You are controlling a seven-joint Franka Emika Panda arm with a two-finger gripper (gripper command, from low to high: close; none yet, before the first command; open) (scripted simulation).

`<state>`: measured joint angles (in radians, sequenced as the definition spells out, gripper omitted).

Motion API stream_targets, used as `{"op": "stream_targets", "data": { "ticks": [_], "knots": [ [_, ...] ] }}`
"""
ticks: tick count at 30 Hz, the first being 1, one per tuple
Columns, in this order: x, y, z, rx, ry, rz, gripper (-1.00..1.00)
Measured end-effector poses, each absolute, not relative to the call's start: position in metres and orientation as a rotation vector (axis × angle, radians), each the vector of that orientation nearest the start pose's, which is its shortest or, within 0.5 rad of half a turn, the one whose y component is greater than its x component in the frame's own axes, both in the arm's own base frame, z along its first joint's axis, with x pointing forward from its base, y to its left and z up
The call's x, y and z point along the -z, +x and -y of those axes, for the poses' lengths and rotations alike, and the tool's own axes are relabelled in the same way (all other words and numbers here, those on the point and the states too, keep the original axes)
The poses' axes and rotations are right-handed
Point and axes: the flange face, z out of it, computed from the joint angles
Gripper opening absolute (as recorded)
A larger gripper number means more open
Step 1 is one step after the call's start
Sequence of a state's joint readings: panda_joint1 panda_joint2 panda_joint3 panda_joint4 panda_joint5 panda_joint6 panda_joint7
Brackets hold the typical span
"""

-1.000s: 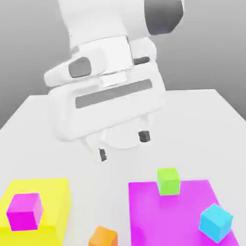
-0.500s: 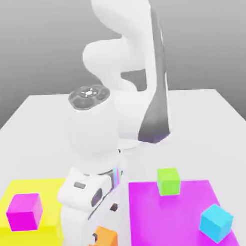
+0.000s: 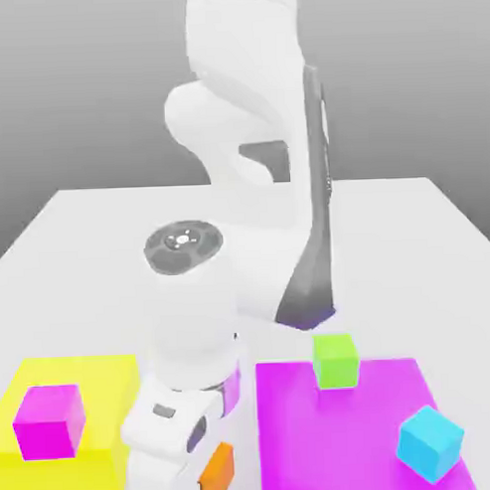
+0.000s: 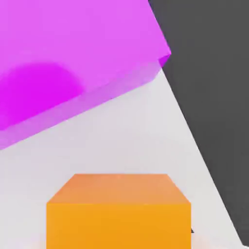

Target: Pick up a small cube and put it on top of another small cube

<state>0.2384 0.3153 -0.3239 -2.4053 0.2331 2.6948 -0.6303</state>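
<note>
One orange cube [image 3: 218, 469] sits flat on the table [image 3: 90, 234], no long axis; arm bent low, gripper [image 3: 202, 479] pointing down, clamped on it.

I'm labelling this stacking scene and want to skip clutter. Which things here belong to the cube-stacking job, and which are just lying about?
Part of the job:
- orange cube, which the gripper has shut on
- gripper
- possibly the magenta cube, a candidate base on the yellow slab

Lying about:
- green cube
- cyan cube
- magenta slab under both
</note>
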Motion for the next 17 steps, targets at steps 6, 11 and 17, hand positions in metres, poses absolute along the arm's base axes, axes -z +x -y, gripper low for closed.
{"op": "stream_targets", "data": {
  "ticks": [6,11,17],
  "knots": [
    [-0.289,0.498,0.148,0.016,-3.119,0.316,-1.0],
    [-0.317,0.479,0.214,0.003,-3.135,0.138,-1.0],
    [-0.282,0.478,0.215,0.0,-3.136,0.134,1.0]
  ]
}}
